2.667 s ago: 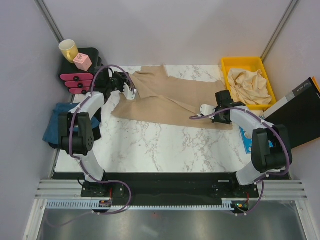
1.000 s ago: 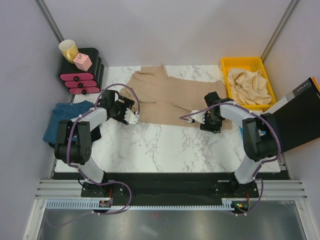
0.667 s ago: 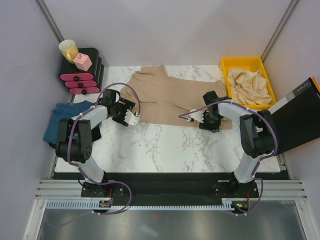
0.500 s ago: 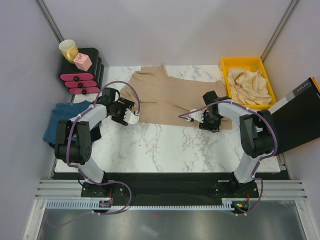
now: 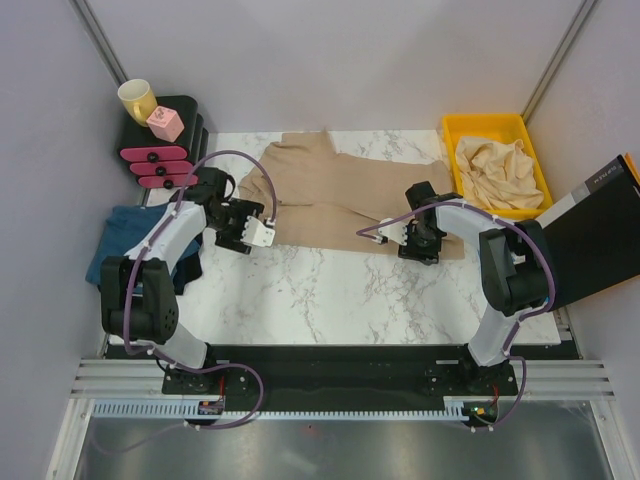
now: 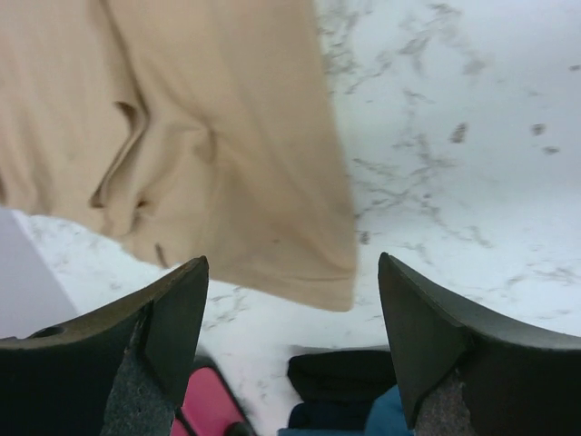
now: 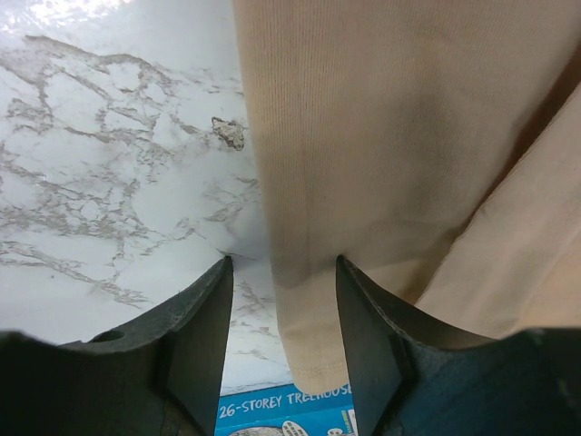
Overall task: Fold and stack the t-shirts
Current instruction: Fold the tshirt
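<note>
One tan t-shirt [image 5: 350, 195] lies spread across the far half of the marble table [image 5: 330, 300]. My left gripper [image 5: 256, 233] hovers open just off its near-left corner [image 6: 331, 286], and the left wrist view shows nothing between the fingers [image 6: 177, 309]. My right gripper [image 5: 412, 240] sits low over the shirt's near-right edge. Its jaws stand apart astride a strip of tan cloth [image 7: 313, 300] that lies flat, not pinched. More beige t-shirts [image 5: 500, 170] are heaped in the yellow bin [image 5: 452, 128]. A teal-blue t-shirt [image 5: 112, 245] lies at the table's left edge on something dark [image 6: 345, 377].
A black rack [image 5: 190, 125] with pink pieces [image 5: 160, 155], a yellow mug [image 5: 137, 98] and a pink cube [image 5: 165, 122] stands at the back left. A blue book [image 7: 281, 418] lies by the shirt's right end. A black board [image 5: 600, 235] leans at the right.
The left arm has drawn back from the shirt's far-left part to its near-left corner, and its jaws have opened wide. The shirt now lies flatter. The right gripper has barely moved in the last second.
</note>
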### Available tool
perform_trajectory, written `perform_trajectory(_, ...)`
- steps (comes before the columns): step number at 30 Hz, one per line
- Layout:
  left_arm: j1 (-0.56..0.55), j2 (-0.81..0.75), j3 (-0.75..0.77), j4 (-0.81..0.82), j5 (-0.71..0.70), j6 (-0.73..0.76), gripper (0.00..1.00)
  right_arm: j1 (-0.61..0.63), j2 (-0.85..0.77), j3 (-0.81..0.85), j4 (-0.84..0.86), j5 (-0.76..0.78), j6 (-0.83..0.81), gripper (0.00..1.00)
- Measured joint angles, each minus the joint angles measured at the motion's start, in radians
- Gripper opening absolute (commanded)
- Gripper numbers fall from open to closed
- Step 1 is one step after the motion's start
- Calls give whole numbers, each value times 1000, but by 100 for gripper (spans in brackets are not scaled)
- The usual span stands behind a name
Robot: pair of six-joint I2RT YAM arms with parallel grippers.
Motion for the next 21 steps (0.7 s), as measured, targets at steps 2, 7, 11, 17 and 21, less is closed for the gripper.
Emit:
perform_trajectory(2, -5, 0, -10, -45, -1, 0, 80, 0, 0, 0, 0, 0, -1, 56)
perform_trajectory(7, -26, 23, -45, -50, -21, -39, 73, 0, 0, 0, 0, 0, -2, 56)
perform_trajectory(11, -40, 107, -53, 39, -70, -108, 71, 0, 1, 2, 0, 0, -2, 56)
perform_trajectory(17, -41, 177, -71, 191, -121, -173, 70, 0, 3, 2, 0, 0, -2, 56)
perform_trajectory(21, -50, 184, -94, 285, -157, -187, 64, 0, 3, 2, 2, 0, -1, 55)
